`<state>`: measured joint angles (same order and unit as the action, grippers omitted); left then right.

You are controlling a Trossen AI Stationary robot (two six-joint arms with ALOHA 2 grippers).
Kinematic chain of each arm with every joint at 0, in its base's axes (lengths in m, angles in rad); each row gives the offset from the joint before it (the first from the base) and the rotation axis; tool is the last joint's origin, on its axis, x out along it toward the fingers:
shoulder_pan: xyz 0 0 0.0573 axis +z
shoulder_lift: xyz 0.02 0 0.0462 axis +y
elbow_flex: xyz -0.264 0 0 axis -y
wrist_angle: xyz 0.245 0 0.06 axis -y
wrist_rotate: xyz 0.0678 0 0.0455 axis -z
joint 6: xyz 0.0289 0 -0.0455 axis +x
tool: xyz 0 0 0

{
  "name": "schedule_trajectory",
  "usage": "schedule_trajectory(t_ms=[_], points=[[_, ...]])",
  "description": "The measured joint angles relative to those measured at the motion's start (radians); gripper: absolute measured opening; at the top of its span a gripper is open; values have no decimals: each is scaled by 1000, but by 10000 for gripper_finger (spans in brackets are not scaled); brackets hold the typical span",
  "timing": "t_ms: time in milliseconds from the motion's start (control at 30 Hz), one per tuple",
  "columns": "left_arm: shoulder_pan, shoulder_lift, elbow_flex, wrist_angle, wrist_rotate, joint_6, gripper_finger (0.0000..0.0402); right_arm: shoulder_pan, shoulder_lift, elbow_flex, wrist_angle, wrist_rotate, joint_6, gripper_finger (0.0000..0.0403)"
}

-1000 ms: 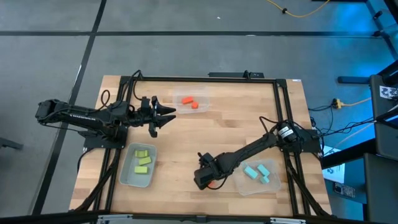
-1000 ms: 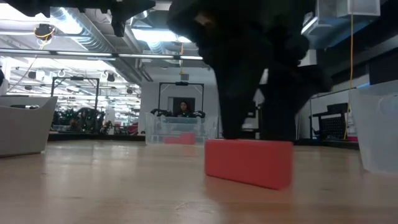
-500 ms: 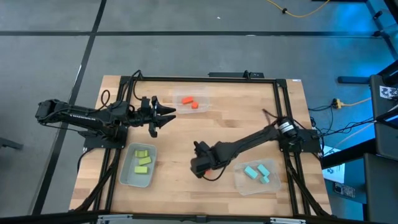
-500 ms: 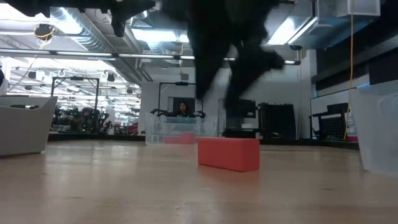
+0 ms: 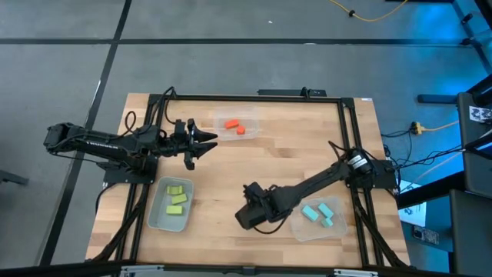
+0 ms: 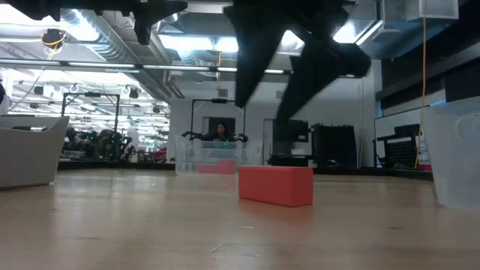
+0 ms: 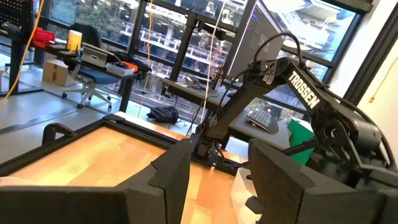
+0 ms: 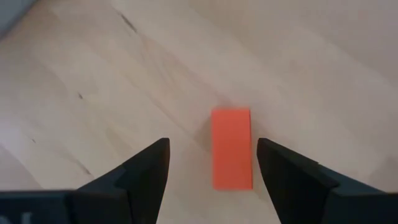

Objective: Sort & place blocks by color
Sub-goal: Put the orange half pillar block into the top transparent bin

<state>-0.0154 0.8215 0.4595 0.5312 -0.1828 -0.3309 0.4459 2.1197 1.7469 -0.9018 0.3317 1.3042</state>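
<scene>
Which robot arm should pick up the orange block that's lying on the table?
The right. Its gripper hangs open directly over the orange block. The left gripper waits far off, near the orange bin.

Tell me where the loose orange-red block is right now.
The orange-red block lies flat on the wooden table, directly under the right tool, whose open fingers straddle it without touching. In the high view that is just left of the bin of blue blocks.

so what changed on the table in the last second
The right gripper swung toward the table's middle, then partway back, and now hangs open over the loose orange-red block, which slid along with it. The left gripper, the bins and sorted blocks stayed put.
</scene>
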Motion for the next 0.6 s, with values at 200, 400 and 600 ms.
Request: schedule_trajectory(t_ms=[200, 400, 600], points=[[0, 0, 0, 0, -15, 0, 154, 23, 1, -39, 10, 21, 50, 245], [0, 0, 0, 0, -23, 0, 154, 24, 1, -83, 72, 51, 50, 245], [0, 0, 0, 0, -23, 0, 154, 24, 1, -124, 99, 52, 50, 245]])
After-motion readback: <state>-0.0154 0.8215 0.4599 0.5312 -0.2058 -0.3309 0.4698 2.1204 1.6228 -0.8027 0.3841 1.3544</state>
